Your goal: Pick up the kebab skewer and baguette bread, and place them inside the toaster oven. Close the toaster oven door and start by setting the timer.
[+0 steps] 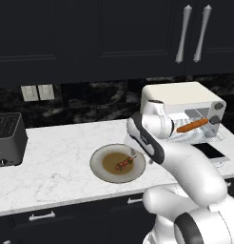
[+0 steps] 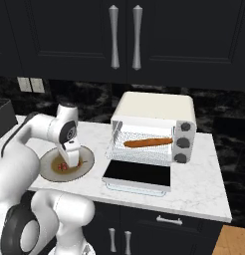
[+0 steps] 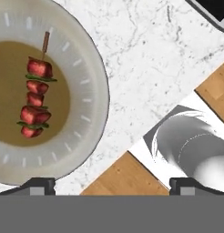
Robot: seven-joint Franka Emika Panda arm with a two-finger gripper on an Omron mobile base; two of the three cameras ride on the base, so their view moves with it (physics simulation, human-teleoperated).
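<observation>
1. The kebab skewer (image 3: 35, 99) is a thin brown stick threaded with chunky dark red meat cubes and slivers of green between them; its bare wooden tip pokes out at one end.
2. It lies flat in the brown centre of a round plate (image 3: 93, 113), whose wide pale grey rim is marked with short white dashes. The plate sits on the surface (image 1: 57, 162), a white marble-look slab with faint grey veins.
3. The baguette bread (image 2: 148, 142) is a smooth, slender orange-brown loaf, lying lengthwise on the wire rack inside the toaster oven (image 2: 154, 107).
4. The toaster oven is a cream-white box with rounded edges and three round grey knobs down its right side.
5. The toaster oven door (image 2: 137, 175) hangs folded down flat in front of the oven, a dark glossy glass panel in a cream frame.
6. The claw (image 3: 111, 184) is spread wide and grips nothing; its two dark tips stand far apart, hovering above the plate's edge beside the skewer.
7. A dark grey slot toaster (image 1: 8, 138) stands at the left end of the surface, well apart from the plate.
8. Dark cabinets with long metal handles (image 2: 113, 36) hang above.
</observation>
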